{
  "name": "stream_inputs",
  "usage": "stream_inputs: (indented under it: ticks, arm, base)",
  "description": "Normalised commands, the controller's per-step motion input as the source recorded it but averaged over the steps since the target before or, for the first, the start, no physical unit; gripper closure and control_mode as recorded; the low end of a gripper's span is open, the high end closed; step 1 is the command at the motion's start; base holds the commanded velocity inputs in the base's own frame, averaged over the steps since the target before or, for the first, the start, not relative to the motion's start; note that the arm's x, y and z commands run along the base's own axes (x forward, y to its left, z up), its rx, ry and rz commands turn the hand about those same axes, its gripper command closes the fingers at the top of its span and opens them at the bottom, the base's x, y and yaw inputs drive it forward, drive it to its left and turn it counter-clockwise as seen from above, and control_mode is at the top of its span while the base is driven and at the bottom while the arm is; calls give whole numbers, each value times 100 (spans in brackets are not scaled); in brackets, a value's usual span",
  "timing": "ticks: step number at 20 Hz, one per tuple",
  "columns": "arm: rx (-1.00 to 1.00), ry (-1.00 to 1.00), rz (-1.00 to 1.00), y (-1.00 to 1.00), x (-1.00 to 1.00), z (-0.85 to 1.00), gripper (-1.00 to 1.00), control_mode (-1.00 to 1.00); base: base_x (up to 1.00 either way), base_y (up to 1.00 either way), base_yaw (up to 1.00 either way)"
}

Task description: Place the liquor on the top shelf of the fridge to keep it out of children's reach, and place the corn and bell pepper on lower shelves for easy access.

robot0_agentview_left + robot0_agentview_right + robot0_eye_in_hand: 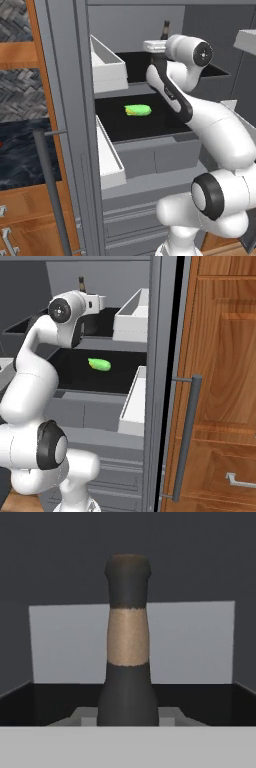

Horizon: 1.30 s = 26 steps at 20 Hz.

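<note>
Glossy white arm (220, 135): rounded, bulbous link shells w/ black bands at the joints, round dark-grey end caps on elbow & wrist housings, a black strip along the forearm. No visible cables; small lettering on the black strip.

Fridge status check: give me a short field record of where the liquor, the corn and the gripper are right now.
fridge: door open, shelves in view
liquor: upright, close before the hand camera; neck shows above the arm over the top shelf
corn: lying on the lower shelf, apart from the arm
bell pepper: not seen on either shelf
gripper: shut; wrist reaches in at top-shelf height; whether it holds the liquor cannot be told
door bins: white, nothing seen inside
</note>
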Motion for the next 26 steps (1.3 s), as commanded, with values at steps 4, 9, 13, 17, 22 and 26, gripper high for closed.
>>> stream_inputs:
  ticks: [4, 9, 13, 17, 22, 26]
  arm:
    - [0, 0, 0, 0, 52, -10, 100, -100]
    - [0, 0, 0, 0, 50, -15, 100, -100]
    - [0, 0, 0, 0, 43, -31, 100, -100]
    - [-4, 0, 0, 6, 34, -41, 100, -100]
    - [-4, -5, 0, 13, 30, -39, 100, -100]
    - [-4, -14, 0, 19, 24, -43, 100, -100]
  base:
    - [0, 0, 0]
    - [0, 0, 0]
    - [0, 0, 0]
    - [0, 0, 0]
    - [0, 0, 0]
    - [0, 0, 0]
